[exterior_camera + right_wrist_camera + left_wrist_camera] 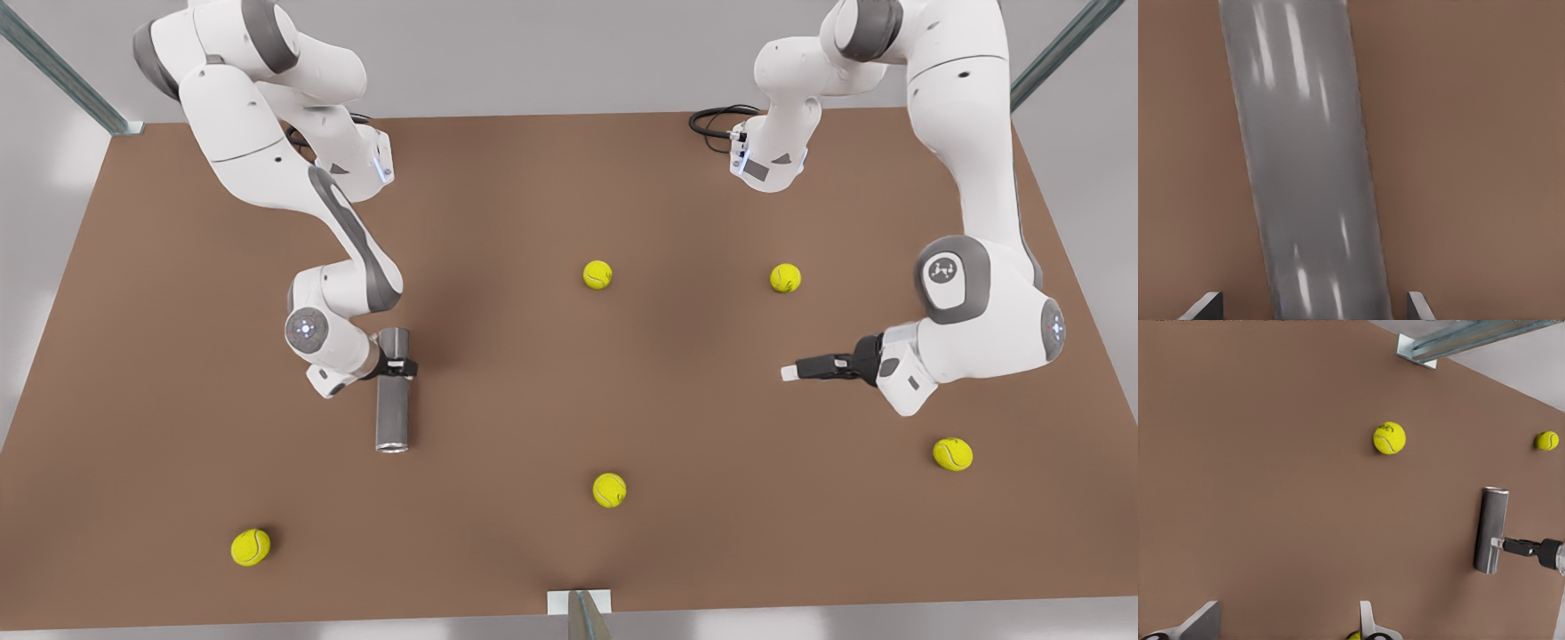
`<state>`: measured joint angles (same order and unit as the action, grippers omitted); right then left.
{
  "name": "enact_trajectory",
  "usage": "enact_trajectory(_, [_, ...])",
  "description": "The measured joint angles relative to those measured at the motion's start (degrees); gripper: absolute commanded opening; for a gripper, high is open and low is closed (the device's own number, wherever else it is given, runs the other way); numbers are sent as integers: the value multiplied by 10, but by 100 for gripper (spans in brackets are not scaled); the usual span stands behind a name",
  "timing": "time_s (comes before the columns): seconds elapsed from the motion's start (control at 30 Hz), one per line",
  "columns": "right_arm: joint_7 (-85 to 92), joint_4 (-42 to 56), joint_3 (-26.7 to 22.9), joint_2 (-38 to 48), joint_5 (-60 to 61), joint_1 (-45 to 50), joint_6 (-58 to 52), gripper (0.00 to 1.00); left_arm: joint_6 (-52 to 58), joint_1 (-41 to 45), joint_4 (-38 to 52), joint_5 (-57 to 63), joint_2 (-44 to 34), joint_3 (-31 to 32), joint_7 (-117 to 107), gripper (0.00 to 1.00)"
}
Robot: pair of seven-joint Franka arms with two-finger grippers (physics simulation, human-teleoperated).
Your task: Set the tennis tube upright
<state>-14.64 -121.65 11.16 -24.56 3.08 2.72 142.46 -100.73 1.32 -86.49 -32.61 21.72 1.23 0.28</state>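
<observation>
Metal bracket (578,603) sits at the counter's (498,204) near edge, and two balls lie close behind it: one (609,490) near the middle, another (251,547) toward the front view's left. Three more balls lie farther off: one (952,454) at the front view's right and two side by side past the middle (597,275) (785,278). All five are well apart from the tube.

The tube (392,391) lies flat on the counter at the front view's left, silvery rim toward the near edge. The right end effector (397,364) reaches in from the side and straddles it above the midpoint. In the right wrist view its fingertips (1205,305) stand to either side of the tube (1311,173) with brown counter showing in the gaps, so it is released, not clamped.

The left end effector (813,367) hangs high over the counter at the front view's right, fingers (1368,620) spread and holding nothing, between the far-right pair of balls. Its wrist view looks across bare counter to the tube (1491,530).
</observation>
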Motion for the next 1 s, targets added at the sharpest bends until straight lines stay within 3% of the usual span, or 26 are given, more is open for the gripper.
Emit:
enact_trajectory(0.63, [9, -11, -8, -35, -27, 8, 74, 100, -6, 1, 0, 0, 2, 0, 0, 99])
enact_trajectory(0.7, [9, -13, -8, -35, -29, 8, 74, 92, -6, 0, 1, -1, 3, 0, 0, 99])
enact_trajectory(1.0, [8, -17, -8, -38, -30, 8, 74, 85, -5, 9, 1, 0, 6, 0, 1, 99])
